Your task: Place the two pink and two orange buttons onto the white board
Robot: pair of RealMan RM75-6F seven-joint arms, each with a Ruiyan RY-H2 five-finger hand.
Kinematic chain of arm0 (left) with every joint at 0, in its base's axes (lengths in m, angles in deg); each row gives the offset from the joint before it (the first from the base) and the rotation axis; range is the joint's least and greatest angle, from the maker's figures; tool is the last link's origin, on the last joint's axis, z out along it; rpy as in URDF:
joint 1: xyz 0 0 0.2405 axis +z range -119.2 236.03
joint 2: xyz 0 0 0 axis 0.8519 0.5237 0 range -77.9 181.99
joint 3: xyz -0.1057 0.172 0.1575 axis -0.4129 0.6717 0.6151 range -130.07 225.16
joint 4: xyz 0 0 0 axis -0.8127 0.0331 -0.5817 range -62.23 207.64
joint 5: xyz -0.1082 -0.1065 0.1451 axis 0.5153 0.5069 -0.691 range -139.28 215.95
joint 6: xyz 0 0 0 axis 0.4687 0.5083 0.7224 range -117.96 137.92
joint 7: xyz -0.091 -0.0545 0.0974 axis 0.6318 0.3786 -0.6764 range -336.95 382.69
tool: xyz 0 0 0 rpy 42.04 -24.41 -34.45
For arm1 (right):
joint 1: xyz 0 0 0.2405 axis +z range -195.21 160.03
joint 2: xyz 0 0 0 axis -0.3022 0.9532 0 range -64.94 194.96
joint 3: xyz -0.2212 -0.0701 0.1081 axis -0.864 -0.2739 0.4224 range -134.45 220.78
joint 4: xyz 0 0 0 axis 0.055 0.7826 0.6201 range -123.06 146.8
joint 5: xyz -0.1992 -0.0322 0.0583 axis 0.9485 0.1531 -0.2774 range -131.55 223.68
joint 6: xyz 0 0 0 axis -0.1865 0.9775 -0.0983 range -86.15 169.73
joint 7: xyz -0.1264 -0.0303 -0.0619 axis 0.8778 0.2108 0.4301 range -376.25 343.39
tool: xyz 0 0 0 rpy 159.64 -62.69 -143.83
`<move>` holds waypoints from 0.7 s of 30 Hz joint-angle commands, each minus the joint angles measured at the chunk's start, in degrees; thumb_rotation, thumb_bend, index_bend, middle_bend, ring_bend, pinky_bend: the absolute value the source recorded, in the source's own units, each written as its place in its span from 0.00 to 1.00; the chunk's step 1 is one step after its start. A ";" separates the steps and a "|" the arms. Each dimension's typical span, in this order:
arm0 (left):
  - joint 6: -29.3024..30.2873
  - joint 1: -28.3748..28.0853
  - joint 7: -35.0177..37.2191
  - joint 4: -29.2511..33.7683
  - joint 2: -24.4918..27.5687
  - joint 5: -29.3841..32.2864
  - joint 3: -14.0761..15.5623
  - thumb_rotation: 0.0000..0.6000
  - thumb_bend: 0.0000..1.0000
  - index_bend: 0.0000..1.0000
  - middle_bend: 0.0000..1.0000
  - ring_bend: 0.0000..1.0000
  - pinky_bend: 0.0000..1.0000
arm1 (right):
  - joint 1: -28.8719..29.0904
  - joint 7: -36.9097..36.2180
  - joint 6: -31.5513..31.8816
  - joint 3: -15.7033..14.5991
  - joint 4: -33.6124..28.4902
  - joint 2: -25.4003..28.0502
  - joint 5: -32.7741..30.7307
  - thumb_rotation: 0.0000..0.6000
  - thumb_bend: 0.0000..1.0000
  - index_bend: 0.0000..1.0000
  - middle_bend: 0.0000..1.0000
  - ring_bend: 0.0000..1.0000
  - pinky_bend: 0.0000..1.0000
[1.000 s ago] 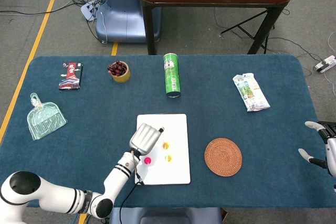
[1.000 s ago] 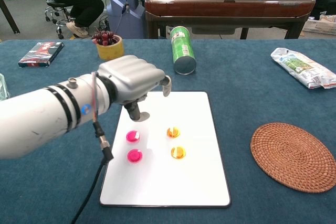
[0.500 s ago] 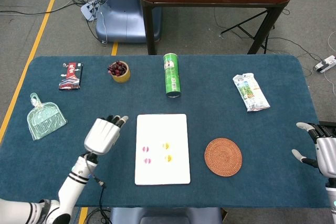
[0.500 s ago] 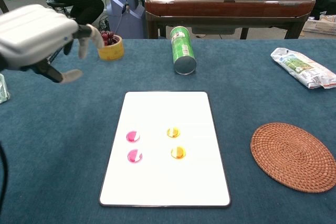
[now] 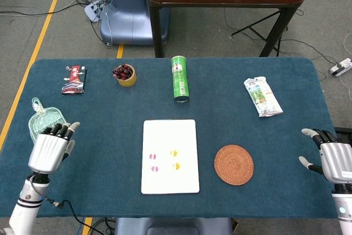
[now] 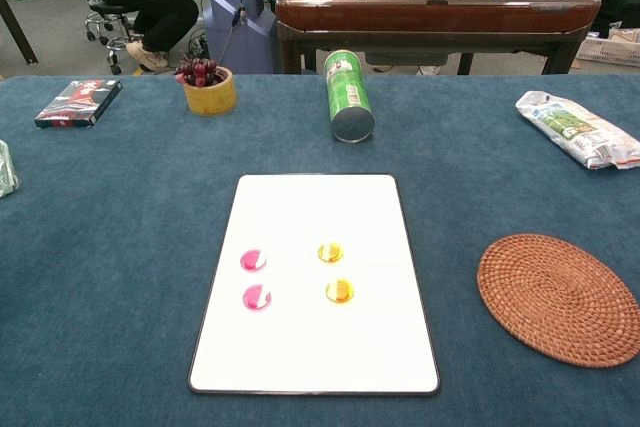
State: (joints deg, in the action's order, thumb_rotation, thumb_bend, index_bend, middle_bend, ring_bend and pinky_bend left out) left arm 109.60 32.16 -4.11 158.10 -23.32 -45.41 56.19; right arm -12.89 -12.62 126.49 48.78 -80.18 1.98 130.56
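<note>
- The left hand [image 5: 49, 149] sat at the lower left of the head view, over the table [image 5: 99, 136] near its left edge, fingers spread and holding nothing; it was out of the chest view.
- The right hand [image 5: 331, 157] sat at the lower right of the head view, near the table's right edge, fingers apart and empty as well.
- The white board [image 6: 310, 347] lay in the centre of both views, flat on the blue cloth and well apart from either hand.
- Two pink buttons [image 6: 254, 260] rested on the board's left half, one just below the other.
- Two orange buttons [image 6: 330, 252] rested to their right, likewise one under the other, all four inside the board's edge.
- Judged from this layout, the placing step looked finished: every button named in the task was on the board.
- Any next move would call only for keeping both hands clear of the board so nothing got nudged off it.
- A woven coaster [image 6: 558, 297] lay right of the board, and a green can [image 6: 348, 95] lay above it in the frame.
</note>
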 commanded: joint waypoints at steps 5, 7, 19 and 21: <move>-0.63 7.34 5.72 2.65 2.73 3.18 0.16 1.00 0.34 0.36 0.42 0.44 0.63 | 0.36 2.06 -0.29 -0.29 -0.01 -0.68 0.16 1.00 0.06 0.29 0.33 0.29 0.54; -1.50 8.70 6.59 3.38 3.16 4.09 -0.04 1.00 0.34 0.36 0.42 0.44 0.63 | 0.41 2.43 -0.34 -0.27 -0.03 -0.81 0.01 1.00 0.06 0.28 0.33 0.29 0.54; -1.21 14.56 12.05 0.61 3.13 4.05 -3.13 1.00 0.34 0.37 0.42 0.44 0.63 | 0.78 3.79 -1.08 -0.06 0.37 -1.37 -1.27 1.00 0.06 0.29 0.33 0.29 0.54; -2.10 14.69 11.63 0.32 2.80 3.22 -3.26 1.00 0.34 0.37 0.42 0.44 0.63 | 0.84 3.82 -1.10 0.08 0.44 -1.35 -1.49 1.00 0.06 0.29 0.33 0.29 0.54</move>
State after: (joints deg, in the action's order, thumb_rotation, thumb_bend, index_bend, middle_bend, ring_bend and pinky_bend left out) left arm 107.96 46.67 7.69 158.67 -20.31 -41.72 53.12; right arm -12.06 -8.80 125.39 48.84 -79.76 0.63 129.08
